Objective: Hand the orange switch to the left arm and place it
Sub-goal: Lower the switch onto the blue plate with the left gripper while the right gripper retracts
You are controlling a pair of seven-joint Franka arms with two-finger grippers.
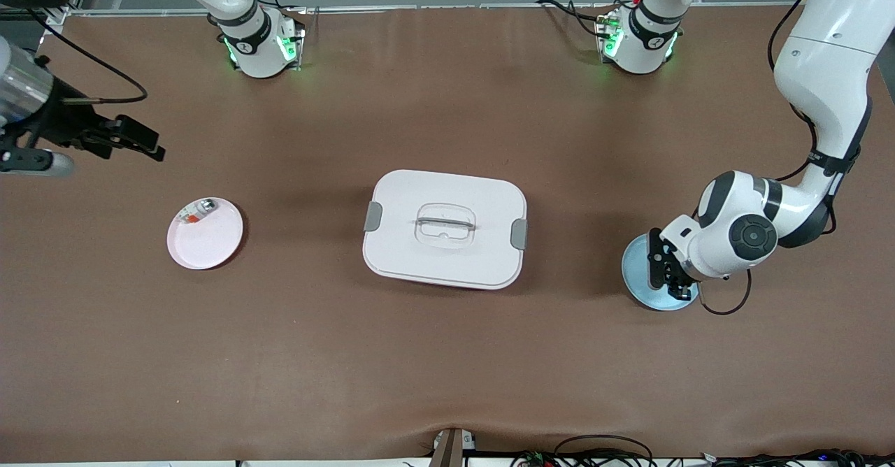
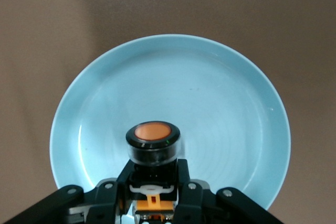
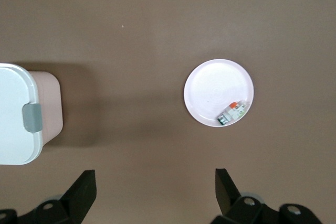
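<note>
The orange switch [image 2: 153,142], a black cylinder with a round orange face, shows in the left wrist view with my left gripper [image 2: 153,170] shut on its body. It is over the blue plate [image 2: 220,93]. In the front view the left gripper [image 1: 664,275] is low at that plate [image 1: 636,271] and hides the switch. The white box [image 1: 445,228] stands mid-table between the two plates. My right gripper [image 1: 150,144] hangs open and holds nothing, over the table at the right arm's end; its fingers [image 3: 86,182] stand wide apart.
A pink plate [image 1: 210,240] lies toward the right arm's end with a small silvery-white part [image 1: 196,212] near its rim. The right wrist view shows this plate [image 3: 210,87], the part [image 3: 232,113] and a corner of the box [image 3: 16,114].
</note>
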